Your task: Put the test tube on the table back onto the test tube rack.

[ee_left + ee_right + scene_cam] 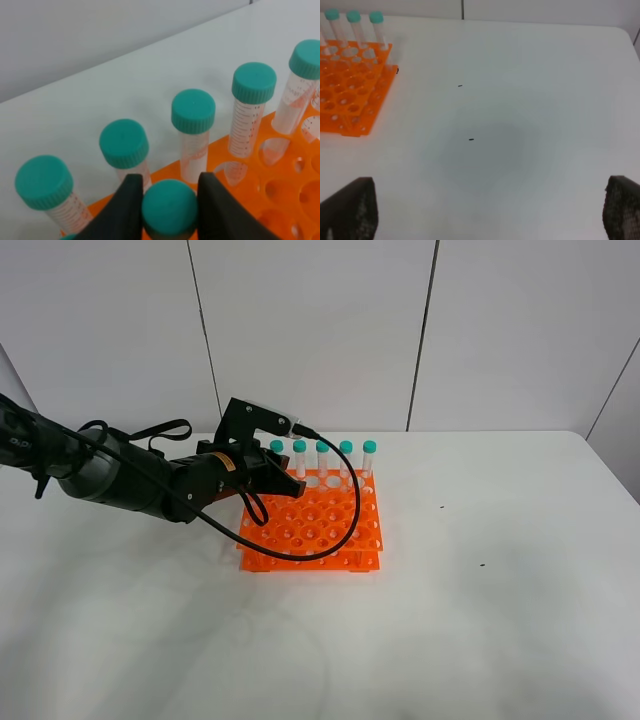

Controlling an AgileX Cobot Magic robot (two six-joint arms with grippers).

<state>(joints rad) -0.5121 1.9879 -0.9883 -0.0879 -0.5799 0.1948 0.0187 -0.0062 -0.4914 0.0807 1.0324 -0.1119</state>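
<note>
My left gripper [170,212] is shut on the teal cap of the test tube [170,206], with a black finger [125,210] on each side. It holds the tube upright over the orange test tube rack [280,192], just in front of a back row of several capped tubes [193,111]. The tube's body is hidden, so I cannot tell whether it sits in a hole. In the high view the left gripper [288,483] is over the back left part of the rack [315,530]. My right gripper [487,200] is open and empty above the white table [520,100].
Several capped tubes [322,448] stand in the rack's back row. The left arm's black cable [300,555] loops across the rack's front. Small dark specks [441,507] lie on the table to the right. The rack also shows in the right wrist view [347,95].
</note>
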